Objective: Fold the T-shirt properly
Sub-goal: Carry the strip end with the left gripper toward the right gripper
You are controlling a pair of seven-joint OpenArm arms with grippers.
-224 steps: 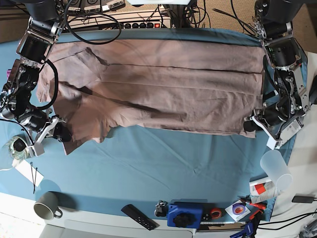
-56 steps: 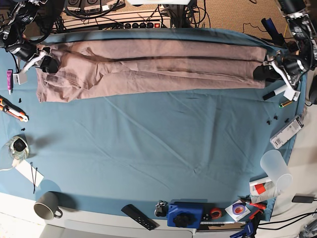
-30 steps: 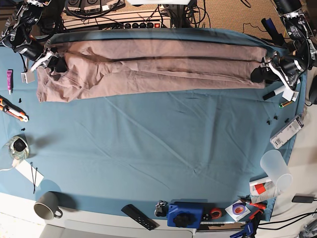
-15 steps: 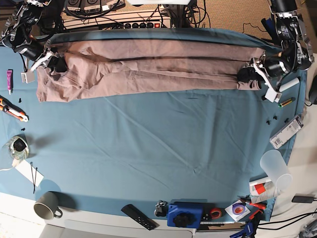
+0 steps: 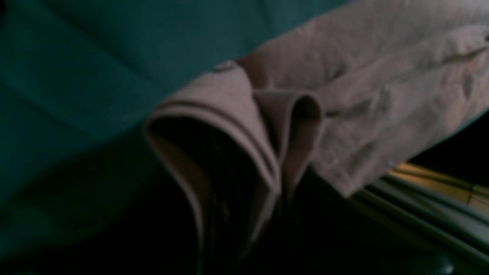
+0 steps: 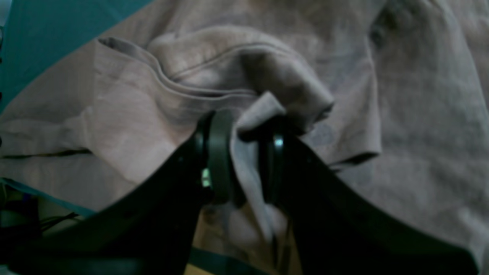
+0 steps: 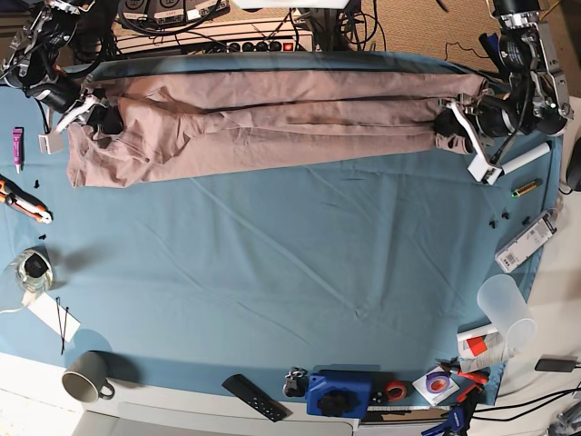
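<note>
Surface: teal-blue table cloth point(image 7: 290, 263) covers most of the table; cables and a power strip point(image 7: 263, 41) run along the far edge.
Far-left clutter: a purple tube point(image 7: 17, 147) and an orange-handled tool point(image 7: 23, 202) lie near the left edge, with a grey mug point(image 7: 86, 376) at the near-left corner.
Right gripper: right gripper point(image 6: 244, 152) sits at the left end of the garment in the base view; both fingers are clamped on a bunched fold of pink fabric, the fold standing up between them.
T-shirt: T-shirt point(image 7: 272, 123) is folded into a long narrow band lying across the far part of the cloth, its left end wider and more wrinkled, its right end drawn in and raised slightly.
Near edge: a black remote point(image 7: 257, 397) and a blue box point(image 7: 338, 393) lie at the front, well apart from the garment.
Left gripper: left gripper point(image 7: 457, 127) is at the right end of the band, closed on the hem; the wrist view shows the doubled hem edges pinched together, though the fingers themselves are lost in shadow.
Right-side clutter: a translucent cup point(image 7: 505, 311) and a white marker point(image 7: 526, 159) lie near the cloth's right edge.
</note>
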